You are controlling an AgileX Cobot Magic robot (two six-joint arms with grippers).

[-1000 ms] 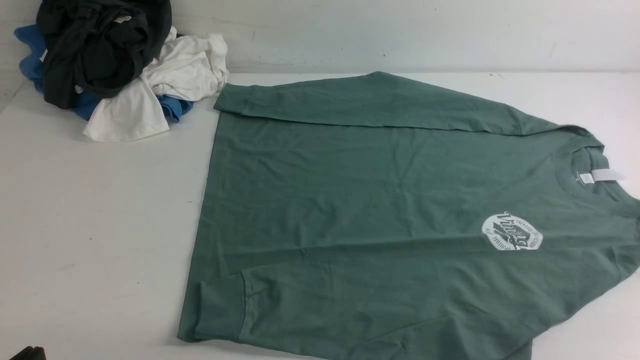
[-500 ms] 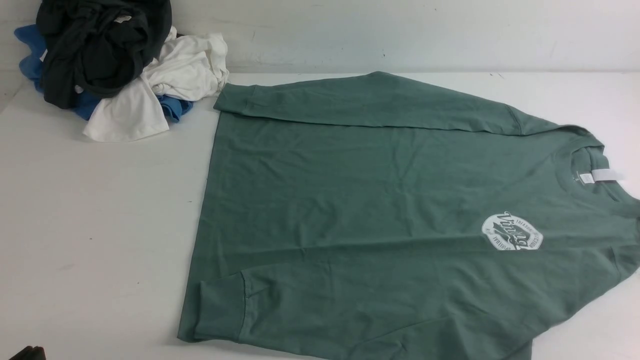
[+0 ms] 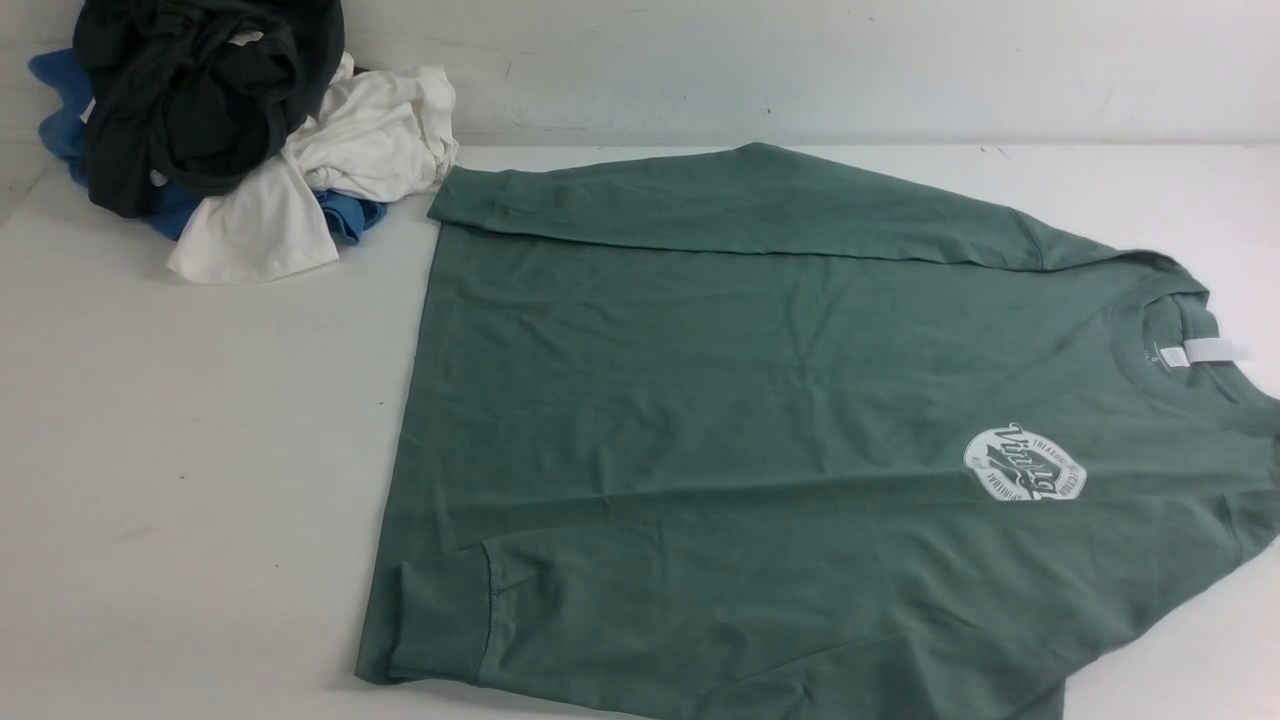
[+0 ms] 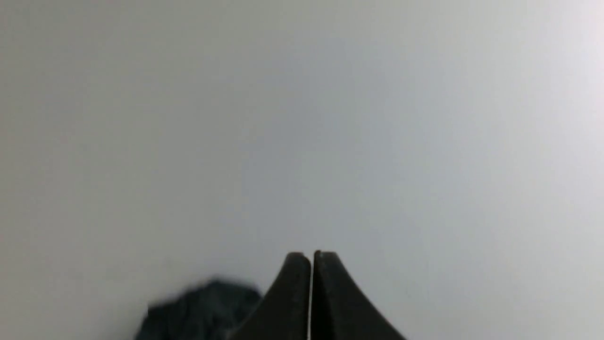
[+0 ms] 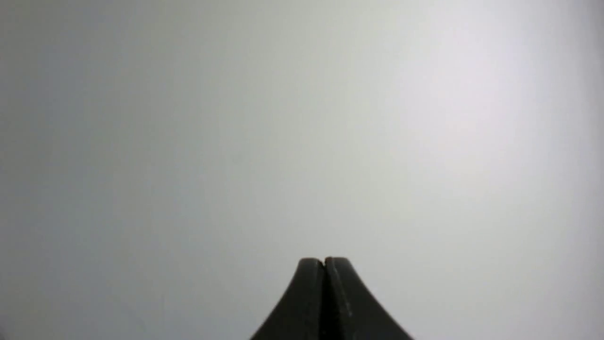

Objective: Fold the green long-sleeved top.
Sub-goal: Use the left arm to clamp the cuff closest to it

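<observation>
The green long-sleeved top lies flat on the white table, front up, collar and white neck tag to the right, hem to the left. Its white round logo sits near the collar. Both sleeves are folded in over the body, cuffs toward the left. Neither gripper shows in the front view. In the left wrist view my left gripper is shut and empty, facing a plain pale surface. In the right wrist view my right gripper is shut and empty, also facing a plain pale surface.
A pile of clothes sits at the table's far left corner: a black garment on top, a white one, a blue one. A dark blurred shape shows in the left wrist view. A white wall runs behind the table.
A dark part of the left arm at the front view's bottom left corner has gone out of view. The top has not moved.
</observation>
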